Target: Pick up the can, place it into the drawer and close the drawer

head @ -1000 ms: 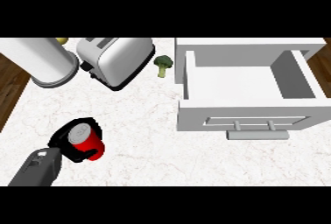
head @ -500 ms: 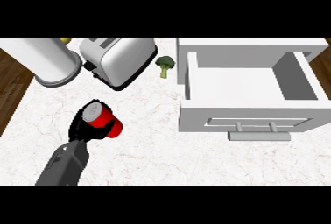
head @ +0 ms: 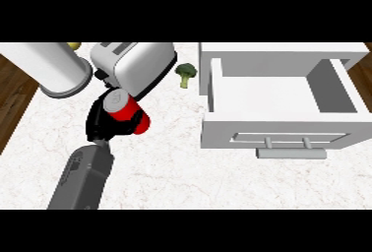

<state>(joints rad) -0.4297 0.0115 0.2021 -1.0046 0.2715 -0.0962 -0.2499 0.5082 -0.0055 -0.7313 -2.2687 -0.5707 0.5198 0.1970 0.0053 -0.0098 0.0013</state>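
White counter (head: 210, 182) has an open drawer (head: 276, 134) at three o'clock. At nine o'clock the left hand (head: 100, 126) curls its fingers around the red can (head: 129, 112), just beside the toaster (head: 141, 61), well apart from the drawer.

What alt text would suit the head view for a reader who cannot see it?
The robot's left hand is curled round a red can close to a toaster on the white counter. An open white drawer stands to the right, and a piece of broccoli lies between toaster and drawer.
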